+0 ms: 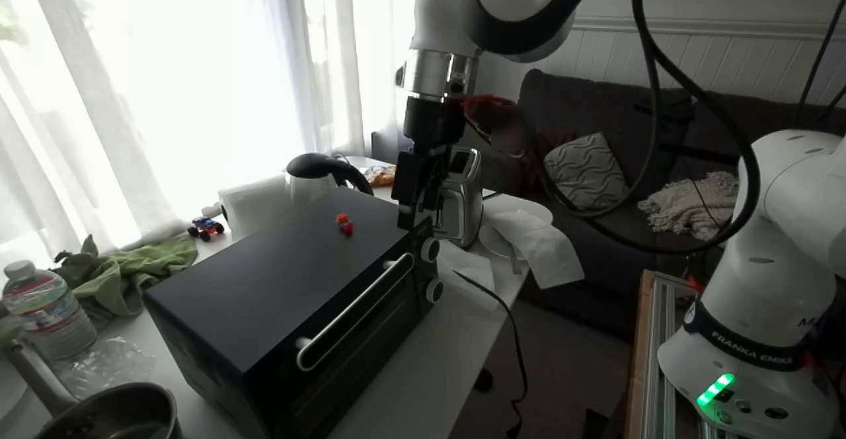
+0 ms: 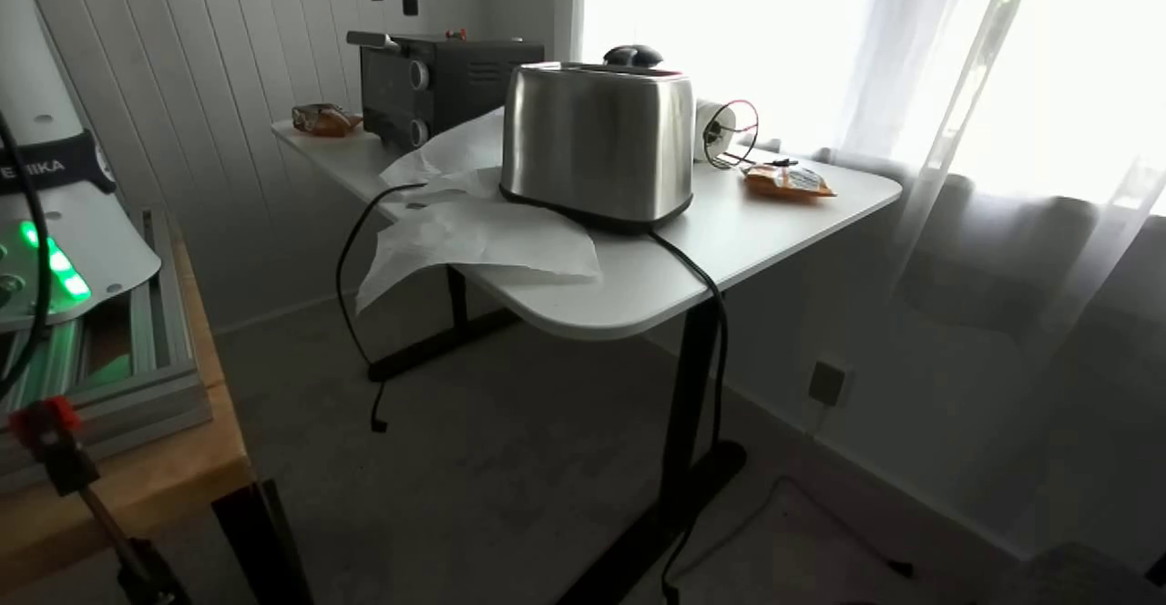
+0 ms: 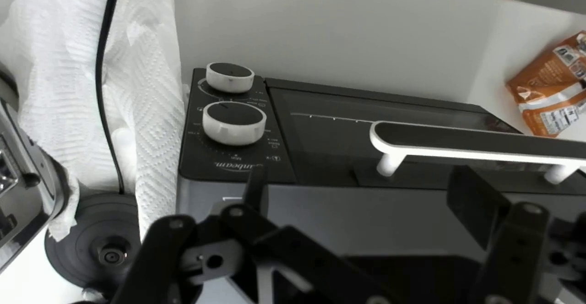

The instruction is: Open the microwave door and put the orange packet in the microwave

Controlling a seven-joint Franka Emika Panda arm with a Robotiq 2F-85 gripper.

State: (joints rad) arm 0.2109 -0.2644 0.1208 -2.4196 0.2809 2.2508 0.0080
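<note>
The microwave [image 1: 264, 280] is a black oven on the white table; it also shows in an exterior view [image 2: 474, 76] and in the wrist view [image 3: 339, 217]. Its door [image 3: 320, 107] is closed, with a silver-edged bar handle [image 1: 357, 310] in front [image 3: 476, 141]. An orange packet [image 3: 549, 89] lies on the table past the door's far end [image 2: 325, 120]. Another orange packet [image 2: 788, 180] lies at the table's other end, behind the toaster. My gripper [image 1: 415, 211] is open and empty, above the knob end of the microwave [image 2: 393, 2]; its fingers [image 3: 359, 187] point toward the front top edge.
A steel toaster [image 2: 597, 145] stands beside the knobs [image 3: 234, 123], with paper towels [image 1: 529, 240] and a cord around it. A small red-orange object [image 1: 344, 224] sits on the microwave. A kettle [image 1: 324, 168], towel roll, bottle [image 1: 46, 310] and pot [image 1: 119, 412] stand around it.
</note>
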